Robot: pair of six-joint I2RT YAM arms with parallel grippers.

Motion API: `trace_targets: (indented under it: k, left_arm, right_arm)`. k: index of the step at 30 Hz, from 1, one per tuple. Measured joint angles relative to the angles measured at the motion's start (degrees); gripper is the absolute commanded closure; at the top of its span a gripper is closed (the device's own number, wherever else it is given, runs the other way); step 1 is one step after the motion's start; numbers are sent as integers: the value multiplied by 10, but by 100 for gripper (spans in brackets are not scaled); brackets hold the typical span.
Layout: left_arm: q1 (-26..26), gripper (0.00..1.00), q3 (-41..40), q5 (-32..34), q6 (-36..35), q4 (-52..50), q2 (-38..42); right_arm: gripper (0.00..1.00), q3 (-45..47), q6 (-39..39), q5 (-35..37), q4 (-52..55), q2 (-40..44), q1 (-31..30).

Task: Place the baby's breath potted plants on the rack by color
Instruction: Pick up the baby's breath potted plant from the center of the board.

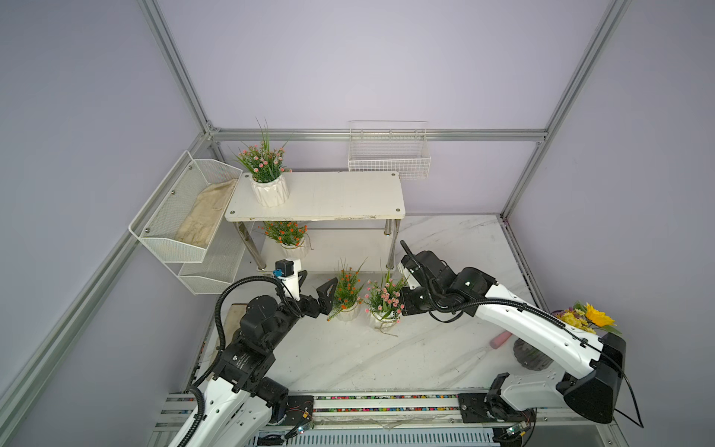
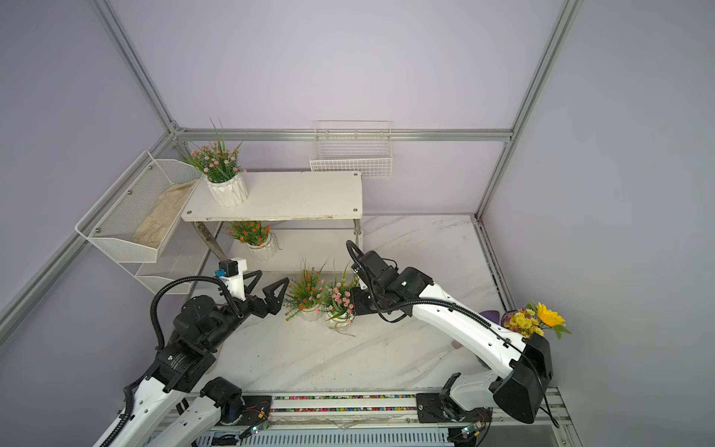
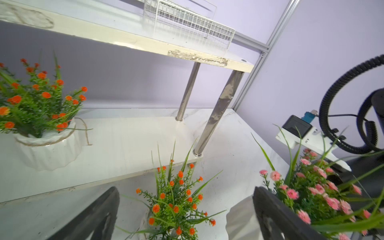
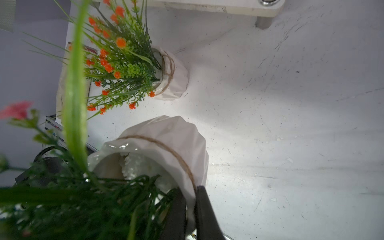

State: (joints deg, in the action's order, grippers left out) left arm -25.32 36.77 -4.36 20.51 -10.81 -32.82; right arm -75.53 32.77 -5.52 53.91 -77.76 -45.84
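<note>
The white two-tier rack (image 1: pixel 329 195) stands at the back. A pink baby's breath plant (image 1: pixel 267 170) sits on the left end of its top board, and an orange one (image 1: pixel 288 234) sits on the lower board beneath. Two more are on the table in front: orange (image 1: pixel 348 294) and pink (image 1: pixel 385 300). My left gripper (image 3: pixel 186 190) is open, its fingers spread just left of the front orange plant (image 3: pixel 176 203), not touching it. My right gripper (image 4: pixel 191 199) is shut on the rim of the front pink plant's white pot (image 4: pixel 166 137). I cannot tell whether that pot is lifted.
White mesh wall bins (image 1: pixel 185 209) holding a cloth hang at the left. A white wire basket (image 1: pixel 389 154) hangs on the back wall. A sunflower bouquet (image 1: pixel 588 319) in a dark vase stands at the right, behind my right arm. A pink object (image 1: pixel 503 339) lies beside it.
</note>
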Motion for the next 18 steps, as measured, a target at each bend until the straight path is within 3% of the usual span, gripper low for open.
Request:
trace_targets:
  k: [8, 18]
  left_arm:
    - [-40, 0, -1, -82, -9, 44, -78]
    - [-154, 0, -1, -123, -78, 85, -156]
  right_arm:
    - [93, -80, -38, 0, 51, -1, 45]
    - [93, -145, -75, 0, 94, -28, 80]
